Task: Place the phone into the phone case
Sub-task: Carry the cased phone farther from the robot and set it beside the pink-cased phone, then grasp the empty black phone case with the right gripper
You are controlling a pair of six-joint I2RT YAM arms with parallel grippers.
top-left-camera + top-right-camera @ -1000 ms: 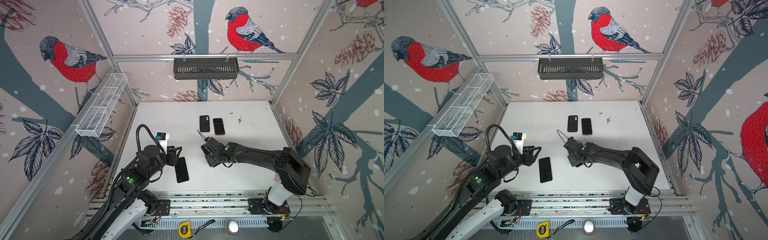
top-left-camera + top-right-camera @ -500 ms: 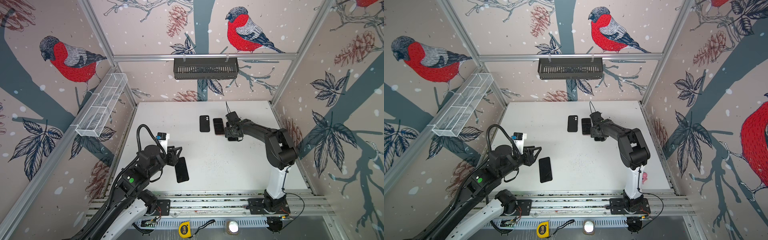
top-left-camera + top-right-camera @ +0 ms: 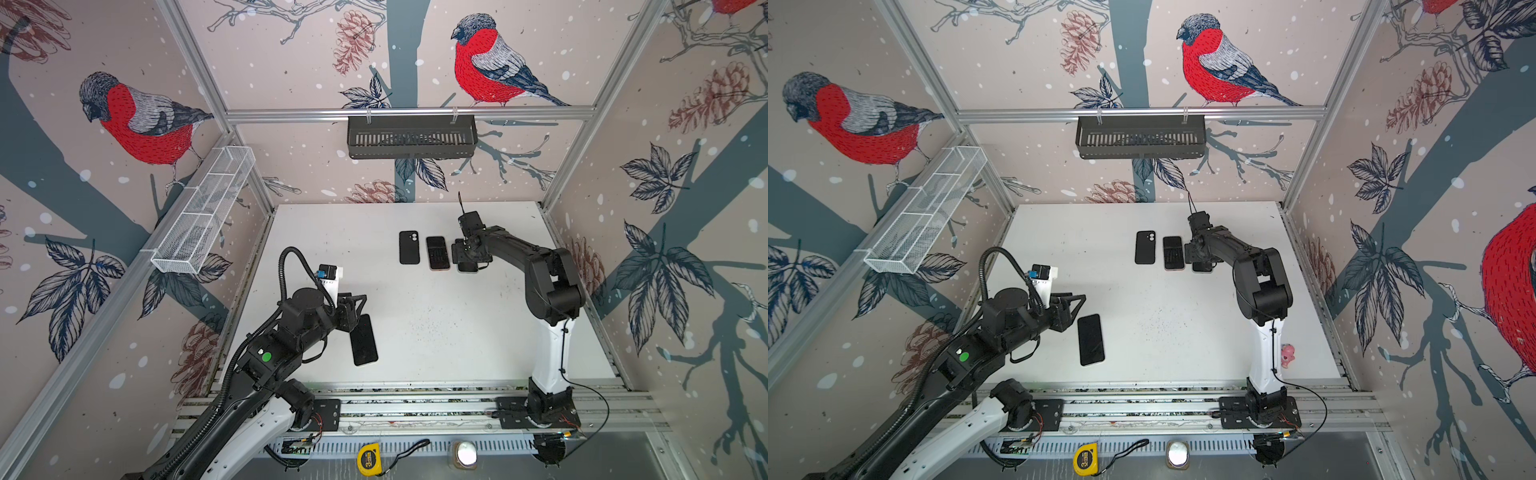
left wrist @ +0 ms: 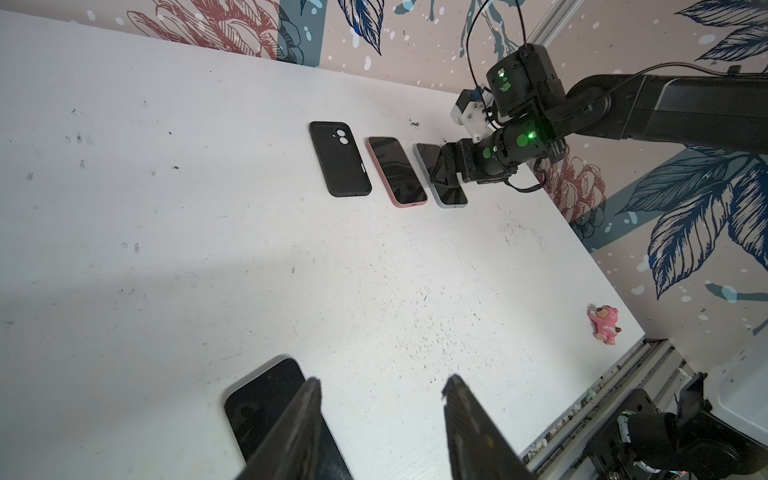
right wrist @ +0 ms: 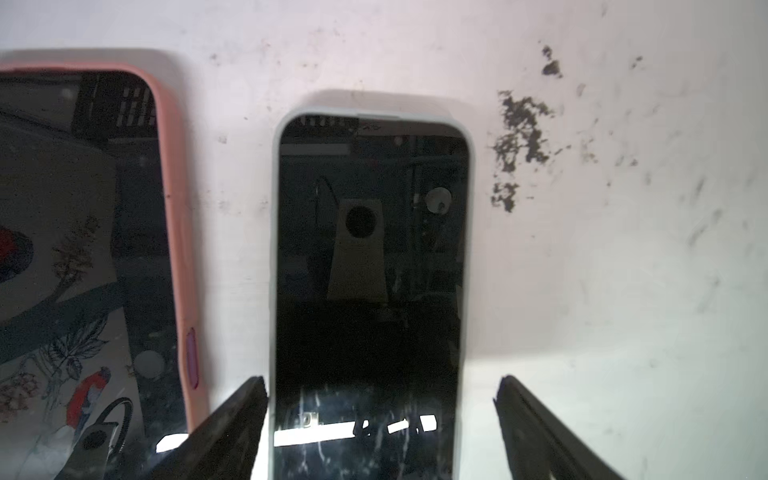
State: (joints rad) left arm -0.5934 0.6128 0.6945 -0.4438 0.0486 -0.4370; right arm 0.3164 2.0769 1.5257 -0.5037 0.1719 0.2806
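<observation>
A bare black phone (image 3: pixel 364 340) (image 3: pixel 1091 339) lies screen up on the white table near the front left. My left gripper (image 4: pixel 383 379) hovers open just beside it, one finger overlapping the phone's edge (image 4: pixel 266 407), with nothing between the jaws. The black phone case (image 3: pixel 409 247) (image 4: pixel 340 158), showing its camera cut-outs, lies flat at the back. A pink-cased phone (image 3: pixel 437 252) is next to it. My right gripper (image 5: pixel 381 380) is open and straddles a grey-blue cased phone (image 5: pixel 370 249), whose far part it largely hides in both top views.
A small pink toy (image 4: pixel 604 322) sits near the table's front right edge. A black basket (image 3: pixel 411 137) hangs on the back wall and a white wire basket (image 3: pixel 203 216) on the left wall. A yellow tape measure (image 3: pixel 368 459) lies below the front rail.
My right arm has swung from the middle of the table to the back, over the grey-blue cased phone, and its jaws have widened. The left arm and the black phone have not moved.
</observation>
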